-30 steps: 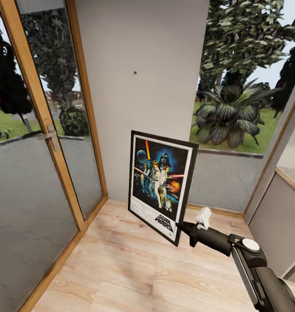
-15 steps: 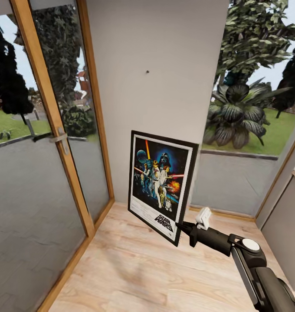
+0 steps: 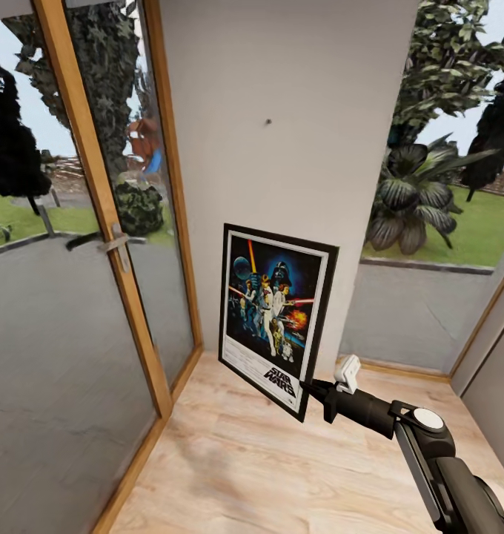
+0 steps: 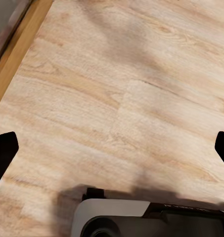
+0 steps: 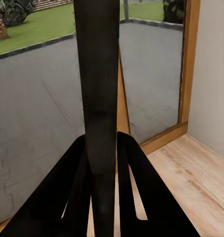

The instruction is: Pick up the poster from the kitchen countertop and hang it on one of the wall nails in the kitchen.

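- Currently, your right gripper (image 3: 308, 387) is clamped on the poster (image 3: 276, 315), pinching the lower right corner of its black frame; the right wrist view shows the frame's dark edge (image 5: 98, 98) running straight up between the two fingers (image 5: 57, 197).
- Poster, position: you hold it off the wood floor (image 3: 282, 475), in front of the pale wall panel (image 3: 282, 111) and apart from it as far as the head view shows.
- Poster, orientation: portrait, long axis close to vertical with a slight tilt, the top leaning a little toward your right. The picture side faces your head camera.
- Poster, writing: "STAR WARS" reads on the white strip below the artwork, beside print too small to read. White border inside the black frame, blue-black artwork with figures.
- Wall nail (image 3: 267, 120): a small dark dot on the wall panel, well above the poster's top edge and roughly over its middle.
- Glass door (image 3: 96, 222): wooden frame with a metal handle (image 3: 117, 243), on your left; garden and trees behind the glass.
- Window (image 3: 452, 185): on your right, large-leaved plant (image 3: 404, 196) outside.
- Your left gripper: its two dark fingertips (image 4: 3, 153) sit at opposite edges of the left wrist view, spread wide with nothing between them, above bare floor.
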